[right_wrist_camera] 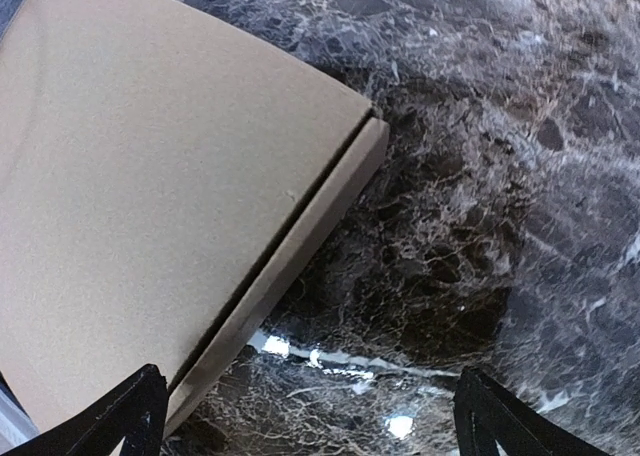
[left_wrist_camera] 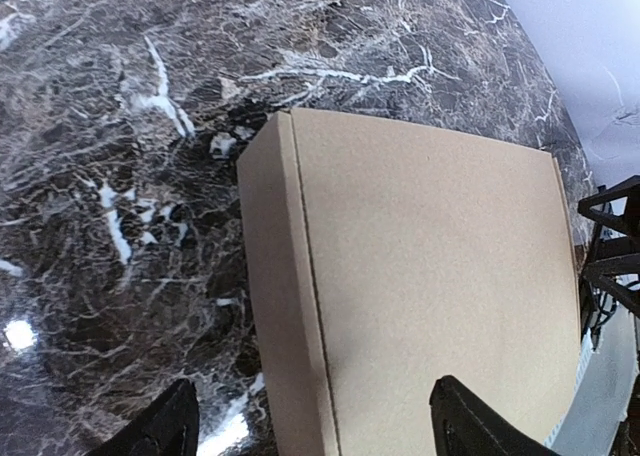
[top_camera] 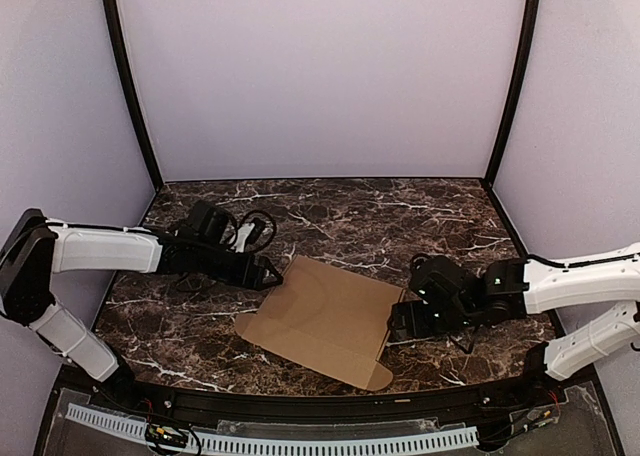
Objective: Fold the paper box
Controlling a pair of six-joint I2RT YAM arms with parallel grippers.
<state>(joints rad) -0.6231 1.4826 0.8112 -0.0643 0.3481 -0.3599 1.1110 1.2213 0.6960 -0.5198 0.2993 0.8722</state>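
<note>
The paper box (top_camera: 325, 316) is a shallow plain brown carton lying flat on the dark marble table, lid closed, with a rounded tab sticking out at its near right corner. My left gripper (top_camera: 272, 273) is open at the box's far left corner, its fingers straddling the left edge (left_wrist_camera: 285, 306). My right gripper (top_camera: 398, 321) is open beside the box's right edge; the box's side wall (right_wrist_camera: 290, 266) shows at the left of its view. Neither gripper holds anything.
The marble table (top_camera: 330, 211) stretches behind the box to the lilac back wall. Black corner posts stand at the back left and back right. A perforated white rail (top_camera: 300, 444) runs along the near edge.
</note>
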